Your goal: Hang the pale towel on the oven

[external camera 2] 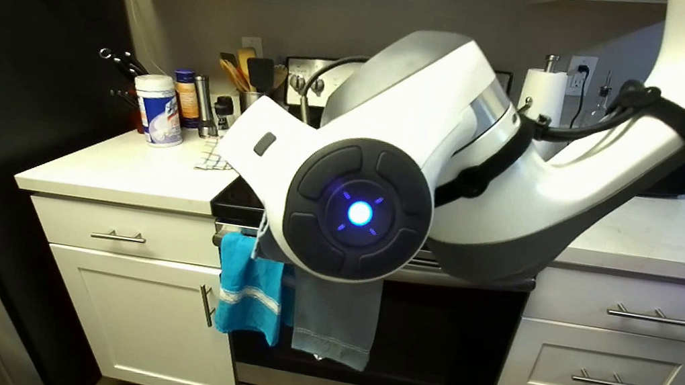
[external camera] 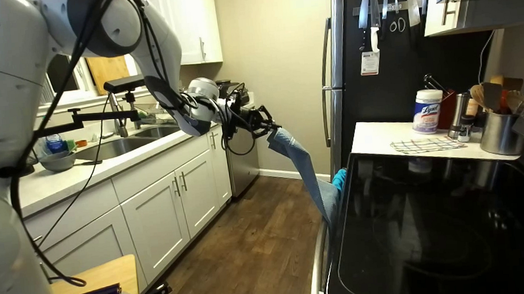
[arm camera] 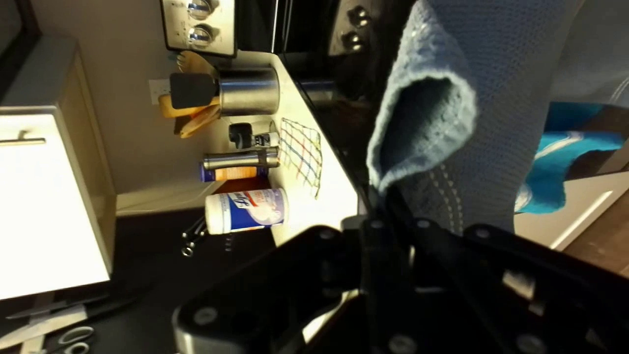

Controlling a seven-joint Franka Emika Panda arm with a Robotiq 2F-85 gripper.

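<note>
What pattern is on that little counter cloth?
The cloth is checked: crossing lines on white, some red, some blue. Best in the wrist view.

Looks like rough, knit-textured cloth on the pale towel (arm camera: 511, 98), and like soft cloth on the turquoise towel (external camera 2: 250, 287). Shines mirror-smooth, in black glass, across the top of the oven (external camera: 433, 227). Looks mostly matt black on the gripper (external camera: 275, 126), too dark to tell metal from plastic; gleams smooth and white along the arm (external camera 2: 543, 216). Catches light as bright metal on the utensil pot (arm camera: 250, 91), as smooth plastic on the wipes tub (external camera: 427, 112). Looks like thin cloth on the dishcloth (arm camera: 300, 152), wood grain on the floor (external camera: 241, 245).
</note>
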